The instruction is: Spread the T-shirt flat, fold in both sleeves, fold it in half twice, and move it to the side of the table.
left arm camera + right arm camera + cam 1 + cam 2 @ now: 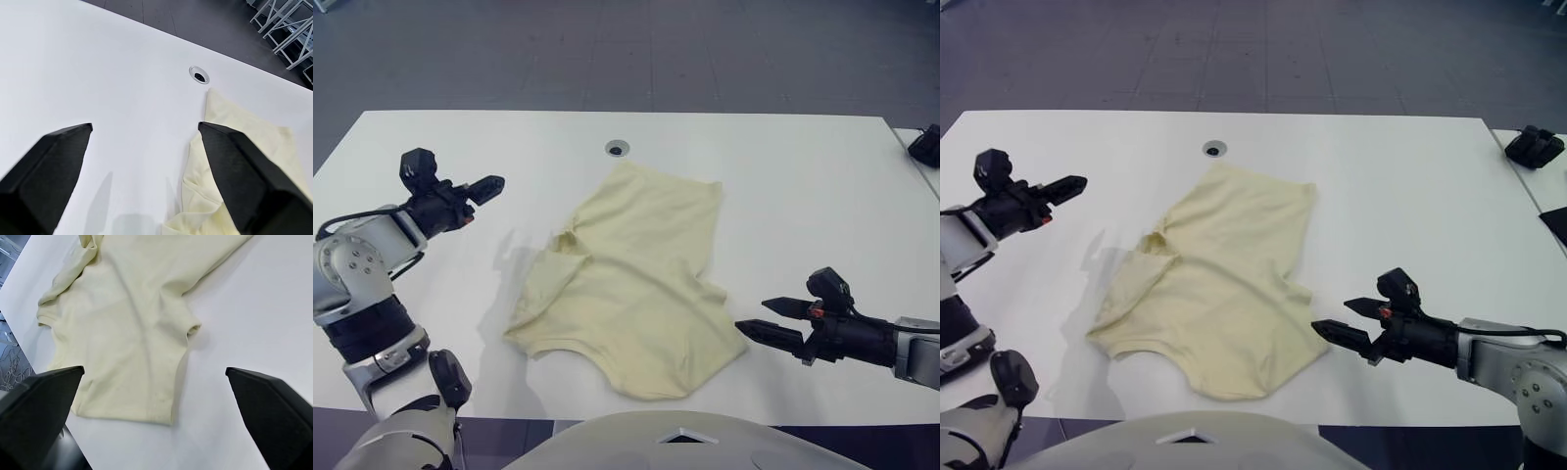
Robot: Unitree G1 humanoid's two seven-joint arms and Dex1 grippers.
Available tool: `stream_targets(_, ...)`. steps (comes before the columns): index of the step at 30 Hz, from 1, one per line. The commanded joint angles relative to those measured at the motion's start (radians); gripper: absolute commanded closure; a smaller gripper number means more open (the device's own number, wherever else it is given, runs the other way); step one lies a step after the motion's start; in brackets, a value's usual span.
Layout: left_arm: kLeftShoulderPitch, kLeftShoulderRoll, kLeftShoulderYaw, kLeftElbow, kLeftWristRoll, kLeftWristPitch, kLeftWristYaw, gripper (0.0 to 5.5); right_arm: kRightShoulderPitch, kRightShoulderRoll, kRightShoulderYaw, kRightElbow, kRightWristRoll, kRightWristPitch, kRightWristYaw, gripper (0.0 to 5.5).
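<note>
The spreading step was judged to be in hand, and a grasp of a cloth edge was called for next. Nearest, the right gripper was held low just beside the rumpled T-shirt, jaws spread. The shirt lay mid-table. Farther off, the left gripper was held apart, jaws likewise spread.

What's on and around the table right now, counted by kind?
Pale yellow T-shirt: 1
Cable grommet in the table: 1
Black device at the far right: 1
End effectors: 2, left end effector and right end effector, both open
Total: 5
</note>
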Motion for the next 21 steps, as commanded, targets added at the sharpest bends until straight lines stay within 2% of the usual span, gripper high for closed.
stream_targets(1,0.004,-0.004,0.002,-0.028,-0.007,0.012,0.019,0.58,0.061,-0.004,0.051,0.021,-0.027,-0.005,-0.024,0.1)
stream_targets(4,0.004,0.008,0.002,-0.028,-0.009,0.021,0.018,0.13,0.1,0.012,0.078,0.025,-0.031,-0.024,-0.029,0.1)
stream_targets(9,-0.009,0.013,-0.013,-0.014,-0.008,0.022,0.017,0.1,0.108,0.065,0.122,0.019,-0.014,-0.046,-0.064,0.91)
stream_targets(14,0.025,0.036,-0.023,-0.017,-0.01,0.026,-0.002,0.1,0.107,0.051,0.124,0.007,0.018,-0.045,-0.071,1.79)
stream_targets(17,0.121,0.109,-0.109,-0.055,-0.025,0.001,-0.096,0.1,0.113,0.048,0.111,0.007,0.024,-0.047,-0.082,2.31)
stream_targets(21,0.275,0.205,-0.145,-0.103,-0.099,-0.049,-0.286,0.1,0.099,0.049,0.113,0.003,0.04,-0.043,-0.095,3.0)
